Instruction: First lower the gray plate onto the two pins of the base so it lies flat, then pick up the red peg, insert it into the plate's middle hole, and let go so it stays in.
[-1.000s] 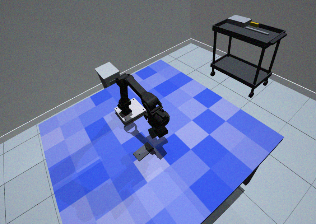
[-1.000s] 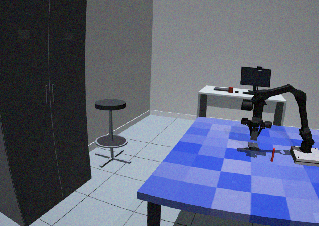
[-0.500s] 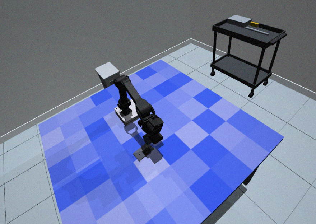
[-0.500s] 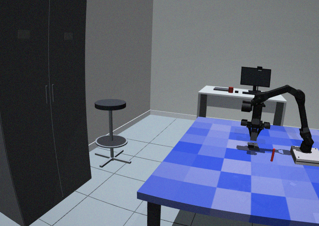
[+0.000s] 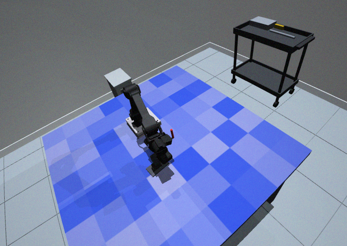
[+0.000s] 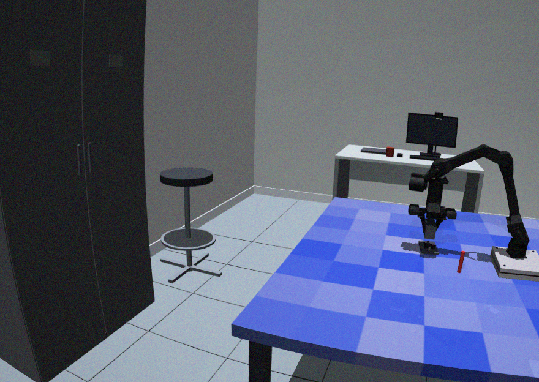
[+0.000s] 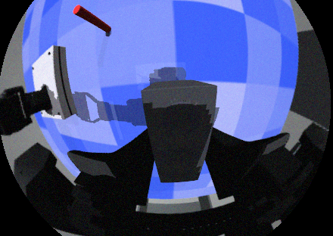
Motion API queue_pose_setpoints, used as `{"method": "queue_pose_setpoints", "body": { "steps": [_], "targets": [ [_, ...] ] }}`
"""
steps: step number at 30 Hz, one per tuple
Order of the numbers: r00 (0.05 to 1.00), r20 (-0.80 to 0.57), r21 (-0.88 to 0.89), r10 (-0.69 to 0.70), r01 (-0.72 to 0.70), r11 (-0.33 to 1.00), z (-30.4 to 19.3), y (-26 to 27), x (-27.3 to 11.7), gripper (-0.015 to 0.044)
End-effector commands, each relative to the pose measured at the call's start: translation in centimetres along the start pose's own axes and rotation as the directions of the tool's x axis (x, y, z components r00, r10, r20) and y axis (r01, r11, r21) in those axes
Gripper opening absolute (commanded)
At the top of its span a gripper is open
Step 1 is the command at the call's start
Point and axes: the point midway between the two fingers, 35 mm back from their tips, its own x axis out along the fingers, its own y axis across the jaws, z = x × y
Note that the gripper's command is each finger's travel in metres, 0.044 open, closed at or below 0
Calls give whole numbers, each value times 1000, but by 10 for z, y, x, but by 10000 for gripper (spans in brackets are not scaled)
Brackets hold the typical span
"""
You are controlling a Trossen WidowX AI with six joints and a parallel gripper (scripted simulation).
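Observation:
My gripper (image 6: 430, 223) (image 7: 175, 124) is shut on the gray plate (image 6: 429, 232) (image 7: 178, 132), which hangs between the fingers. In the exterior view the plate is a little above the dark base (image 5: 151, 172) (image 6: 429, 252), with a narrow gap between them. The plate hides the base in the wrist view. The arm hides the plate and much of the base in the top view, and the two pins cannot be made out clearly. The red peg (image 5: 172, 133) (image 6: 460, 261) (image 7: 92, 19) stands upright, apart from the base, on the side towards the robot's mount.
The arm's white mount (image 6: 517, 267) (image 7: 47, 79) stands on the blue checkered table (image 5: 228, 165) (image 6: 400, 305), beyond the peg as seen from the base. A black cart (image 5: 260, 79), a stool (image 6: 186, 177) and a desk with a monitor (image 6: 431, 130) stand away from the table.

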Motion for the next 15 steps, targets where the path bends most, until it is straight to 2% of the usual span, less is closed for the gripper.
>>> {"method": "queue_pose_setpoints", "body": {
  "steps": [1,15],
  "targets": [
    [1000,-1,-27,3,-3,1000,-13,4,8,0],
    [1000,-2,-59,3,-3,998,-31,11,16,0]
  ]
}}
